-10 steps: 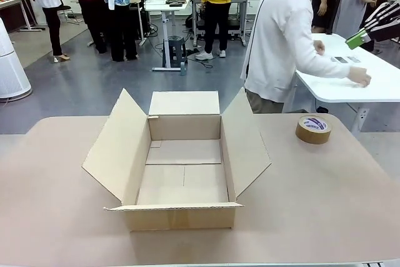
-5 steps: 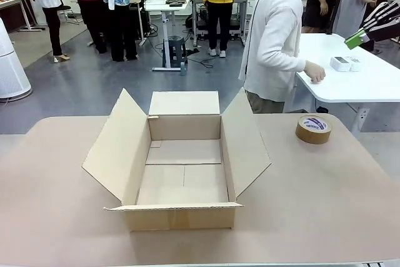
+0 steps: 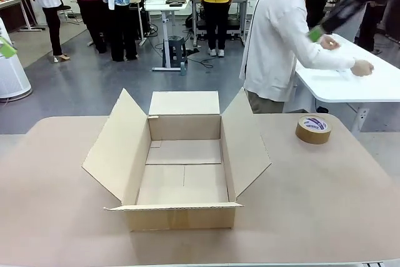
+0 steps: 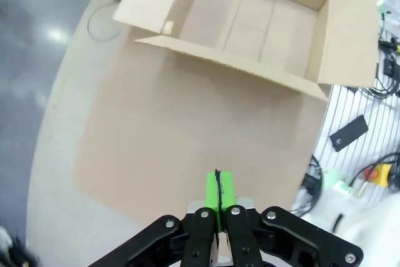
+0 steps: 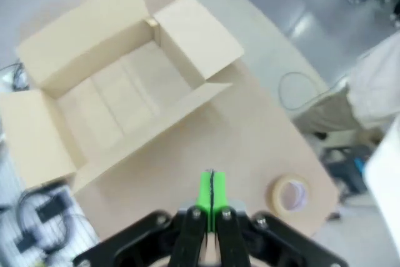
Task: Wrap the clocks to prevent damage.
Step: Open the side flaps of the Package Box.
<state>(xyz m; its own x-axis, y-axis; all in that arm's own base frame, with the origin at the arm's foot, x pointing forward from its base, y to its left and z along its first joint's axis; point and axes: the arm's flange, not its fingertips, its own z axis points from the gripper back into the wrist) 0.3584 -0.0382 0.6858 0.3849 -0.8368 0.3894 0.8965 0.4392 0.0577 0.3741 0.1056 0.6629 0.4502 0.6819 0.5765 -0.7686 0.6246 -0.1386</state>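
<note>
In the front view an open cardboard box (image 3: 184, 126) stands mid-table with its flaps spread, and a brown tape roll (image 3: 314, 129) lies to its far right. Beyond the far edge a person (image 3: 278, 35) leans over a white table (image 3: 350, 89). A dark blurred shape with a green tip, which I take for the right gripper (image 3: 317, 33), only overlaps that person's arm in the picture; it hangs over the near table. In the left wrist view the left gripper (image 4: 218, 189) has its green pads pressed together on nothing, above bare tan table (image 4: 144, 129), with the box well beyond. In the right wrist view the right gripper's pads are likewise pressed flat together and hold nothing, high over the box and the tape roll. Where the clocks lie I cannot tell, so I cannot place them relative to either pair of jaws. The box floor shows plain cardboard. With both jaws pressed together, any reach for a bundle would likely push or knock it rather than take it.
</note>
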